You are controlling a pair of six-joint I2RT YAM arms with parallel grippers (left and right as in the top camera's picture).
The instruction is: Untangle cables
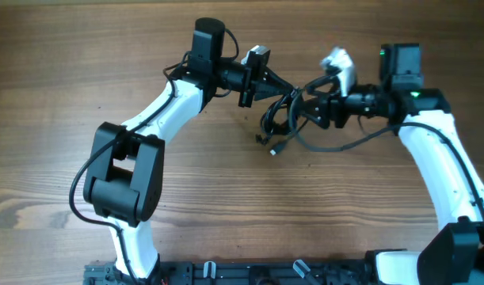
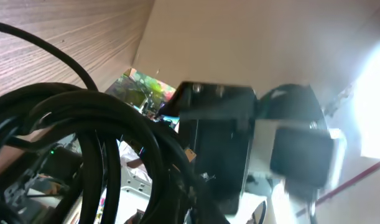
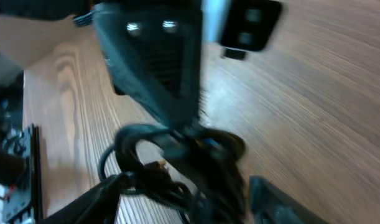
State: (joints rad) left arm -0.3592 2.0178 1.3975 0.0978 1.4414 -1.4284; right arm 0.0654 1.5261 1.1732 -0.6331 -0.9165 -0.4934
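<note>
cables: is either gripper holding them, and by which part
Left gripper is shut on the cables' top loop; right gripper stands open around them, holding nothing.

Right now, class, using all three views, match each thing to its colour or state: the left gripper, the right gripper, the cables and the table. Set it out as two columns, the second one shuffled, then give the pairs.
Column one:
1. left gripper
2. right gripper
3. cables
4. table

Column two:
A. light brown wood grain
B. fingers apart, one on either side of the tangle
C. black, bunched between the two grippers
D. shut on the tangle

Pairs: 1-D; 2-B; 3-C; 4-A
</note>
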